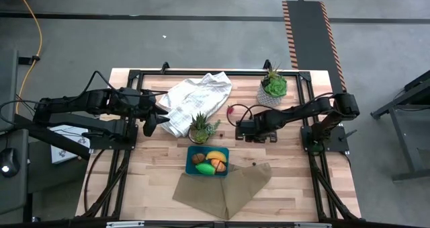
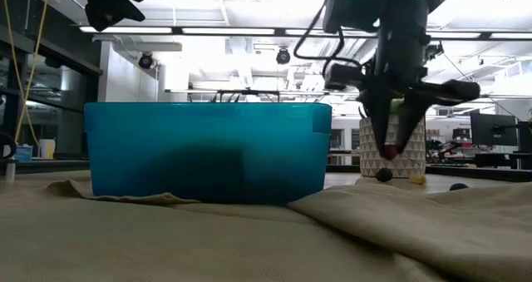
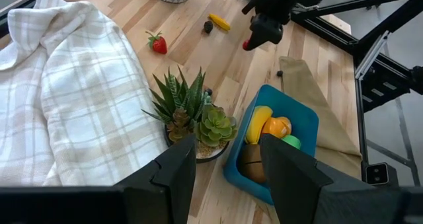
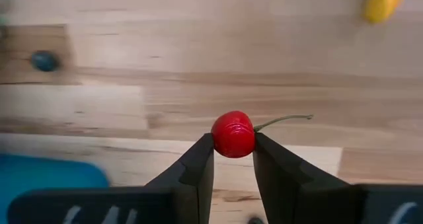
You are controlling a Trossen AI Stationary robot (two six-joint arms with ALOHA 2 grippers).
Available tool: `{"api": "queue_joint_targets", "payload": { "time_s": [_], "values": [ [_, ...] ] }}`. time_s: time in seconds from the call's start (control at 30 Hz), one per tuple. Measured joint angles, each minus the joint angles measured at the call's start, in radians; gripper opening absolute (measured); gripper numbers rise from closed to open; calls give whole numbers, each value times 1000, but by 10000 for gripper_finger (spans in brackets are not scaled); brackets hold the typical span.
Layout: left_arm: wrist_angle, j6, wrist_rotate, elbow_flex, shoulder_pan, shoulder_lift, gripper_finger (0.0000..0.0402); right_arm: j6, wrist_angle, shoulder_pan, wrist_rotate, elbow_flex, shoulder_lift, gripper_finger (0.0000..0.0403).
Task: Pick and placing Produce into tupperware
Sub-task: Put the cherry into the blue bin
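**Right gripper pinches a cherry, with open table to cross before the tub**

Right gripper (image 4: 232, 159) has a small red cherry (image 4: 232, 134) clamped between its two fingertips, the green stem sticking out sideways. From where I stand the hold looks thin: the fruit is round and smooth, and it sits right at the tips instead of deep between the fingers. My worry is that a jolt or a quick swing could squirt it out, and something that round would likely roll off across the wooden table (image 1: 295, 187).

The teal tupperware (image 1: 191, 150) sits near the front middle of the table, partly on a tan cloth (image 1: 222, 191), with a banana (image 3: 257, 123), an orange piece (image 3: 276, 127), a green pepper (image 3: 291, 142) and a brown kiwi (image 3: 250, 171) already inside. A potted succulent (image 1: 202, 128) stands just behind the tub, so a low approach from the back could brush its spiky leaves. The tub's wall also looks tall from table level; a drop from too low could clip the rim.

The right arm reaches in from its side, stretched low toward the table's middle, gripper pointing down and lifted clear of the wood. Left gripper (image 3: 228, 159) hangs above the white checked towel (image 1: 195, 97), fingers parted and holding nothing. A strawberry (image 3: 157, 44), a dark berry (image 3: 208, 26) and a small yellow piece (image 3: 219, 22) lie loose on the wood.
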Motion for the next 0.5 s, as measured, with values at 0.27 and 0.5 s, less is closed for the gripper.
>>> {"api": "queue_joint_targets", "payload": {
  "time_s": [0.27,0.5],
  "values": [
    [0,0,0,0,0,0,156,-84,1,-3,82,107,0,85],
    [0,0,0,0,0,0,156,-208,-12,-32,162,234,0,85]
  ]
}}
